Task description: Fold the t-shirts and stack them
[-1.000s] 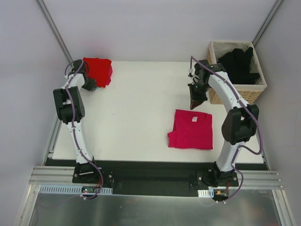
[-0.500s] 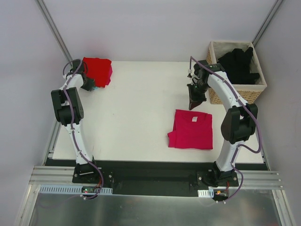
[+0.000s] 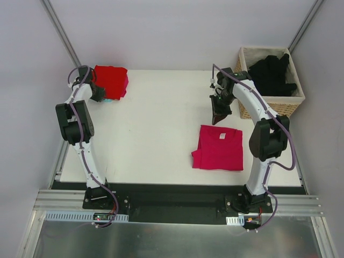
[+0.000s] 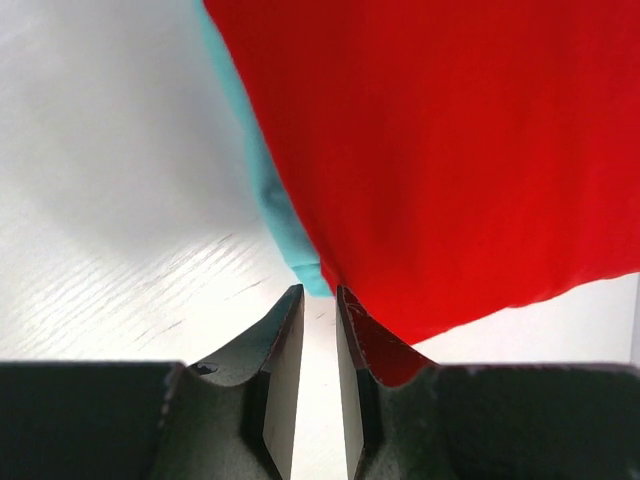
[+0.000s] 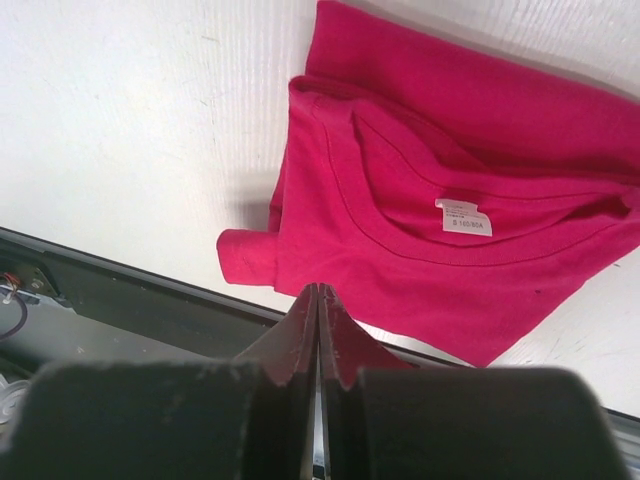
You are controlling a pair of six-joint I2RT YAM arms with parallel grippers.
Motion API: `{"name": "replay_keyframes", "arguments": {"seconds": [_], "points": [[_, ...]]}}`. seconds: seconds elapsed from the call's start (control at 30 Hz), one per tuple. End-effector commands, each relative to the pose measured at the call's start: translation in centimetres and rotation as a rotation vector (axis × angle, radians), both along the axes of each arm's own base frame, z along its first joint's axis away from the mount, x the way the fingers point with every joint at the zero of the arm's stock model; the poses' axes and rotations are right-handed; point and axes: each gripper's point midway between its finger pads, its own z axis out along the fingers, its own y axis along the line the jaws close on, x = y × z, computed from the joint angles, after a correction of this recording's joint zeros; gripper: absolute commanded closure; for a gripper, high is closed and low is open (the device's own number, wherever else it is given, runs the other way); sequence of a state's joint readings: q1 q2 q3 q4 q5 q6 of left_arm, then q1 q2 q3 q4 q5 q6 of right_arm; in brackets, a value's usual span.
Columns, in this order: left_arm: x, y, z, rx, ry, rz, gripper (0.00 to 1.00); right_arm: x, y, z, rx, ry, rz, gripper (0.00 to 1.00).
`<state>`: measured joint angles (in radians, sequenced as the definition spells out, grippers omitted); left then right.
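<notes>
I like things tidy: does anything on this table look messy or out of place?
Slightly. The folded magenta-pink cloth t-shirt has a sleeve poking out at its near left corner, and a strip of turquoise cloth peeks from under the bright red folded t-shirt.

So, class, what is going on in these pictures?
Two robot arms are folding and stacking t-shirts. The left arm's fingers, slightly apart and empty, sit at the edge of the folded red shirt at the far-left corner of the table. The right arm's fingers, shut and empty, hover above the folded magenta shirt. Black shirts wait in the basket.
</notes>
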<state>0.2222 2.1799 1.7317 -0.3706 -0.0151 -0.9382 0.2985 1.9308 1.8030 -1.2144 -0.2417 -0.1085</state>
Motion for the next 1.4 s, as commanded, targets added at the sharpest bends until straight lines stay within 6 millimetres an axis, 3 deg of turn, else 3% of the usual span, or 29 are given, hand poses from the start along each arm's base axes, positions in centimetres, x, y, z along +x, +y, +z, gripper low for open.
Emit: {"name": "replay_keyframes", "arguments": {"seconds": [0.0, 0.47, 0.83, 1.37], "points": [[1.4, 0.7, 0.9, -0.005, -0.039, 0.007, 0.81, 0.3, 0.3, 1.6, 0.003, -0.005, 0.000, 0.99], [0.5, 0.9, 1.1, -0.001, -0.036, 0.011, 0.81, 0.5, 1.1, 1.5, 0.008, 0.005, 0.013, 0.99], [-0.4, 1.2, 0.2, 0.000, -0.023, 0.014, 0.81, 0.4, 1.5, 1.1, 0.005, 0.011, 0.016, 0.99], [1.2, 1.0, -0.5, -0.027, -0.041, -0.011, 0.81, 0.7, 2.3, 1.0, 0.017, 0.023, 0.022, 0.99]]}}
